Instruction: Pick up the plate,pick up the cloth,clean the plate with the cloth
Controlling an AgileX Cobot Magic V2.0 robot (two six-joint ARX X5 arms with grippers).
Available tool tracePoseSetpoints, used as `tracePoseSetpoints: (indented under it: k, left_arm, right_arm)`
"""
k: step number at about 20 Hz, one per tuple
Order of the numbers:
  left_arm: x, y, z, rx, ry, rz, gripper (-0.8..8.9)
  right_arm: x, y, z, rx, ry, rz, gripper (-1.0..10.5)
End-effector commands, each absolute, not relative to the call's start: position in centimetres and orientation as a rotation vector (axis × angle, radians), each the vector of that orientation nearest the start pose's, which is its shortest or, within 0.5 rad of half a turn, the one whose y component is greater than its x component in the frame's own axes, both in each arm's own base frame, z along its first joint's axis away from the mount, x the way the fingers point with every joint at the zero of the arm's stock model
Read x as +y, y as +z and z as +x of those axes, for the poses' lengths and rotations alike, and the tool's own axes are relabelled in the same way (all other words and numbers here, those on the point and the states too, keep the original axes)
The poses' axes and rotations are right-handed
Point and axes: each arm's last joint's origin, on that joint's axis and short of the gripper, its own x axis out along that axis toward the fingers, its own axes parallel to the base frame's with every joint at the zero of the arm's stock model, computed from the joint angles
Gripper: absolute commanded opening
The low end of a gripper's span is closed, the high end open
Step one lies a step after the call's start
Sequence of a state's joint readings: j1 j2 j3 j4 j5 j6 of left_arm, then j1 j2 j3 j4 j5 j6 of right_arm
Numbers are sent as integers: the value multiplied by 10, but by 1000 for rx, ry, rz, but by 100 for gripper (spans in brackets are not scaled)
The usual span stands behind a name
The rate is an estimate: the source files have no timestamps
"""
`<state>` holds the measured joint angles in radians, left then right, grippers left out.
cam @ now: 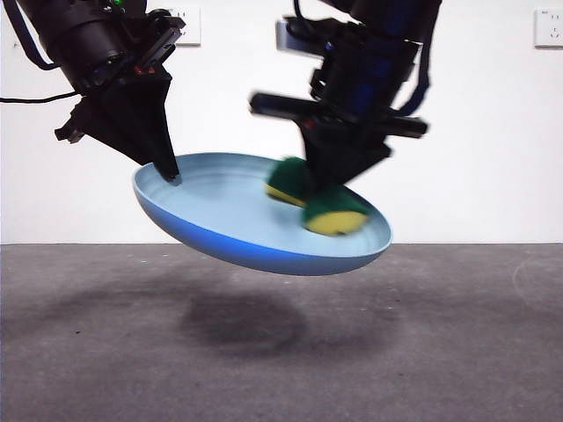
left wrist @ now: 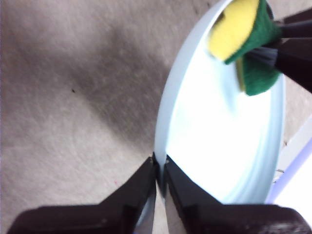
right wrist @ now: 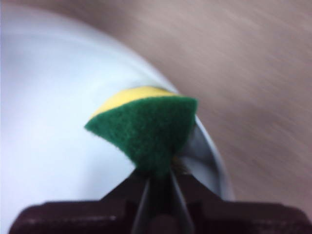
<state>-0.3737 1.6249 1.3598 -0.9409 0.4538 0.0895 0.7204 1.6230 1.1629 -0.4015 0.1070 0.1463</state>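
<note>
Clearly lifted, one plate (cam: 255, 230) hangs tilted above the counter (cam: 281, 352), its rim clenched by the left gripper (cam: 169, 170) so the right gripper (cam: 330, 189) can press one cloth (cam: 332, 214) into its bowl.

From the left wrist, both jaws pinch the rim.

From the right wrist, jaws clamp the folded cloth for scrubbing.

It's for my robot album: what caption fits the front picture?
Left gripper holds the blue plate in the air while right gripper rubs the sponge inside.
</note>
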Motion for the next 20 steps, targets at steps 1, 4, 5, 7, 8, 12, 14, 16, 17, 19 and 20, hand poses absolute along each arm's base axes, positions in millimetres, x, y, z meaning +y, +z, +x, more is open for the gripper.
tracePoseSetpoints:
  k: [1, 4, 5, 7, 8, 12, 14, 16, 17, 19, 20]
  left_arm:
    - [-141, 278, 285, 1169, -913, 55, -9]
    - [-146, 280, 288, 1119, -911, 60, -9]
    - [-146, 280, 291, 1097, -868, 76, -9]
    - [-144, 281, 297, 1060, -716, 149, -9]
    - [-143, 281, 298, 1049, -658, 184, -9]
    - [-132, 282, 309, 996, -577, 193, -9]
    - [-129, 277, 315, 999, -565, 184, -9]
    - [-129, 261, 324, 1047, -553, 183, -9]
    - [-130, 251, 328, 1078, -550, 184, -9]
    - [-133, 229, 339, 1125, -540, 189, -9]
    - [-135, 221, 343, 1131, -537, 187, -9]
  right_arm:
    - [232, 239, 262, 819, 650, -94, -12]
    - [237, 241, 258, 863, 838, -21, -12]
    - [238, 240, 257, 872, 856, -14, -12]
    - [235, 250, 253, 859, 840, 8, -12]
    - [231, 258, 250, 824, 817, 5, -12]
    - [205, 299, 228, 729, 685, -32, -12]
    - [188, 311, 215, 732, 608, -66, -12]
    - [175, 320, 203, 737, 562, -113, -12]
    - [170, 323, 198, 743, 540, -125, -12]
    - [160, 328, 189, 749, 486, -151, -12]
    - [157, 329, 186, 756, 462, -165, -12]
